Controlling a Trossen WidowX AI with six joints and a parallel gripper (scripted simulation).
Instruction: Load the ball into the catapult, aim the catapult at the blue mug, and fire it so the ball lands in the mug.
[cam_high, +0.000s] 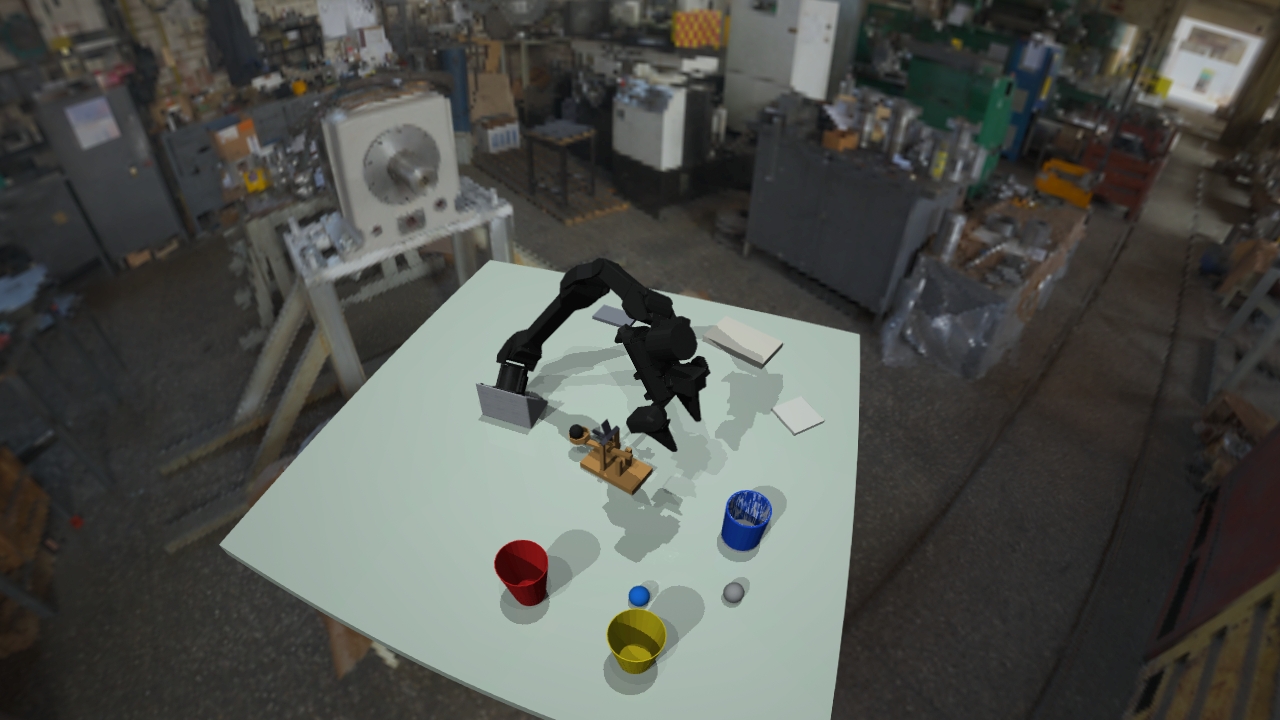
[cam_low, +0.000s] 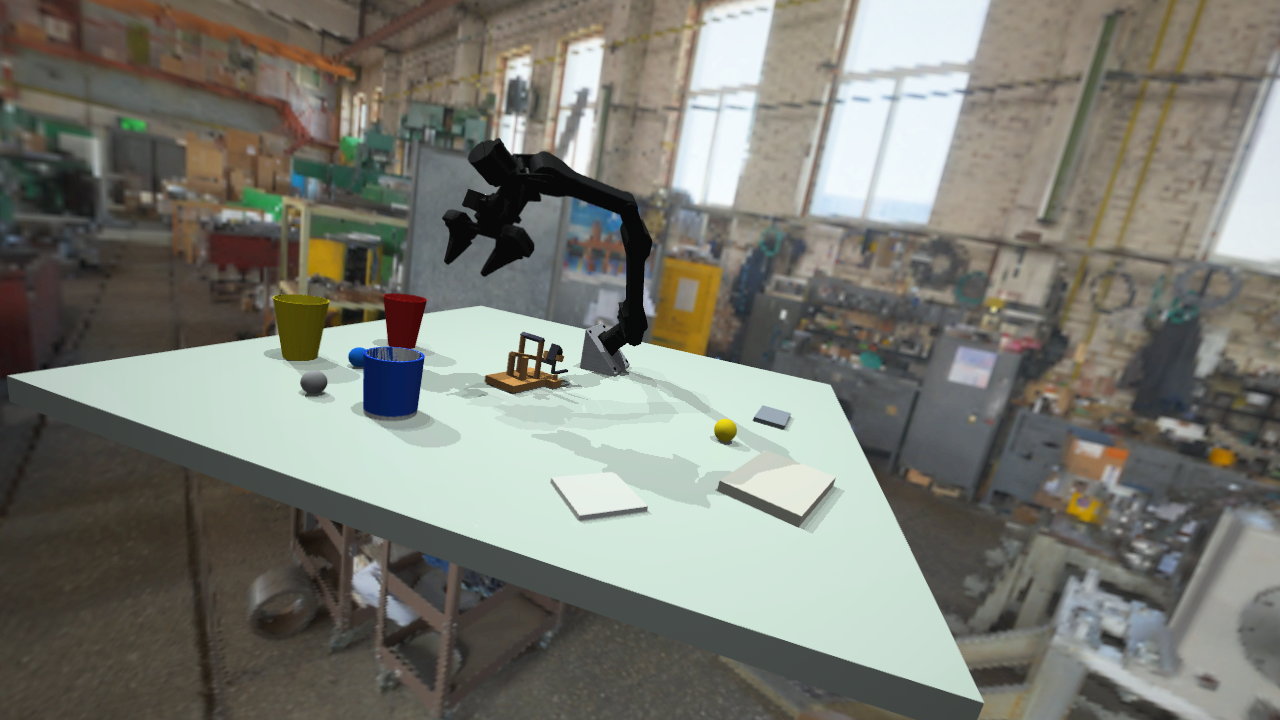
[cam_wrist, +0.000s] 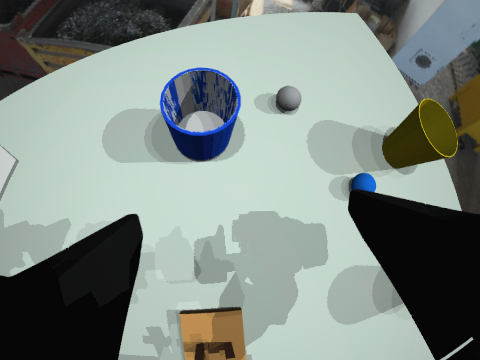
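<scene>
Rn the gripper (cam_high: 682, 435) (cam_low: 464, 269) (cam_wrist: 250, 214) is up in the air w/ its fingers spread v. wide, nothing btwn them. In the top view it hangs beyond the far right side of the catapult (cam_high: 629, 476) (cam_low: 512, 385) (cam_wrist: 212, 325), apart from it.

Black ball (cam_high: 576, 431) sits in the catapult's cup (cam_high: 581, 439), at the left end of the wooden frame; base is flat on the surface (cam_high: 402, 501) (cam_low: 447, 474) (cam_wrist: 280, 55). Blue mug (cam_high: 743, 528) (cam_low: 392, 389) (cam_wrist: 202, 145) stands upright to the near right of the catapult, top view; no ball visible inside.

Grey ball (cam_high: 733, 591) (cam_low: 313, 383) (cam_wrist: 288, 98) is on the near side of the blue mug, not touching. Blue ball (cam_high: 639, 595) (cam_low: 357, 357) (cam_wrist: 363, 184) lies left of the grey one, just beyond the yellow cup (cam_high: 636, 649) (cam_low: 300, 331) (cam_wrist: 407, 142). Red cup (cam_high: 523, 577) (cam_low: 403, 320) is upright, near left.

Ext. view: yellow ball (cam_low: 725, 430) is on the right side, btwn the small grey slab (cam_low: 772, 416) and the thick pale slab (cam_low: 778, 488). Thin white slab (cam_low: 597, 496) lies flat, left of the thick one.
</scene>
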